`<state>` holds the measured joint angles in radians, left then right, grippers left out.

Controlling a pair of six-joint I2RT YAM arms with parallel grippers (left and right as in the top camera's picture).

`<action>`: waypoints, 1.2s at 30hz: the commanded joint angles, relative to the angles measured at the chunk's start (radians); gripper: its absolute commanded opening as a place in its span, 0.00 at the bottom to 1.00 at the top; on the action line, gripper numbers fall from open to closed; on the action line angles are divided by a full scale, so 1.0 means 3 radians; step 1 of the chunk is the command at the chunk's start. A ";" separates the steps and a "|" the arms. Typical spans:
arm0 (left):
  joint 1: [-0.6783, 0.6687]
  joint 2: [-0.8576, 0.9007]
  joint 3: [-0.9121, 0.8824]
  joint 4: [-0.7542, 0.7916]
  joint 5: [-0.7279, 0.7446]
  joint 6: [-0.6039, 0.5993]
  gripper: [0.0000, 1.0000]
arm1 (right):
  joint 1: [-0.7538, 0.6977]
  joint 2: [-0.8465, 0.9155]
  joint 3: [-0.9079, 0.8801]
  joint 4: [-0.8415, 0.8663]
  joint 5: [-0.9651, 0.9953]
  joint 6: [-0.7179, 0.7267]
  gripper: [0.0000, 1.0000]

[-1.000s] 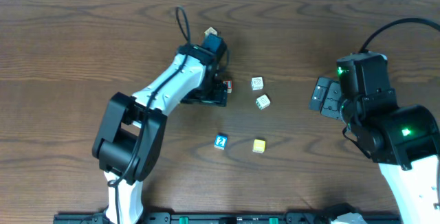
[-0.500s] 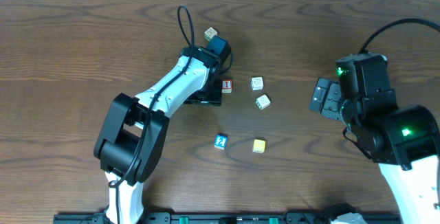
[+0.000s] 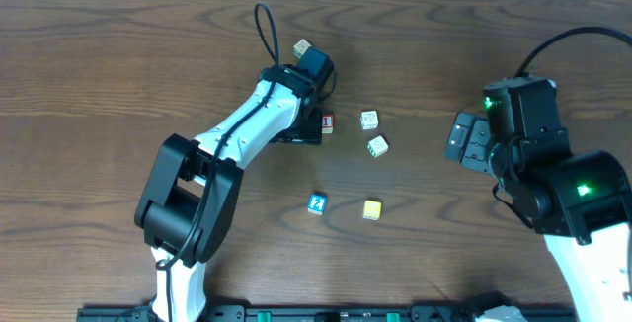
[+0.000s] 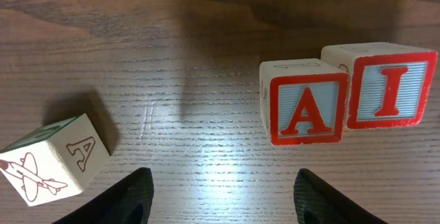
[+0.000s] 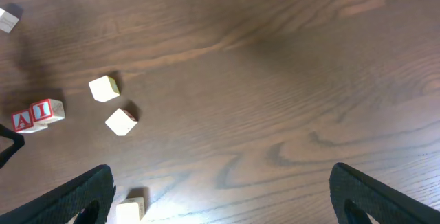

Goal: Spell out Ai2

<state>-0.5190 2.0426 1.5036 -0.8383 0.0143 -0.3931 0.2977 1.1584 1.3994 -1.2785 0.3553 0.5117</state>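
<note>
My left hand (image 4: 223,200) hangs low over the desk (image 4: 192,66). Its two fingers are spread apart and nothing is between them. At the left of its wrist view lies a pale block (image 4: 51,165), turned at an angle. It shows a drawn airplane on one face and a letter A on another.

To the right, well apart from it, stand the red A block (image 4: 306,107) and the red I block (image 4: 388,86). They are side by side and touching, with A on the left and both letters upright toward the camera.

In the overhead view my left arm (image 3: 247,124) covers the A, and only the I shows beside it. A tan block (image 3: 302,47) lies just beside my left wrist.

Further right are two white blocks (image 3: 368,119), near each other but not touching. Closer to my base lie a blue block (image 3: 316,203) and a yellow block (image 3: 371,208) with a gap between them. The blue one's mark looks like a 2, but it is too small to be sure.

My right hand (image 5: 227,207) is at the right side of the desk, fingers wide apart and empty, well away from all blocks.
</note>
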 commanded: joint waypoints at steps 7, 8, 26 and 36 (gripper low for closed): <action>0.0008 0.0042 -0.0067 -0.0036 -0.0056 -0.0027 0.70 | -0.0022 -0.0005 0.0023 -0.0003 0.0037 0.0027 0.99; 0.0008 0.0042 -0.0102 -0.0005 -0.0051 -0.0043 0.70 | -0.0022 -0.0005 0.0023 -0.0003 0.0037 0.0027 0.99; 0.0008 0.0042 -0.0226 0.0266 -0.0076 -0.0036 0.82 | -0.0022 -0.0003 0.0023 -0.0004 0.0038 0.0025 0.99; 0.0008 0.0042 -0.0229 0.0271 -0.0230 -0.0036 0.82 | -0.0022 -0.0003 0.0023 -0.0003 0.0037 0.0027 0.99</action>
<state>-0.5190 2.0426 1.4391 -0.7563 -0.0185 -0.4000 0.2977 1.1584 1.3994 -1.2785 0.3553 0.5117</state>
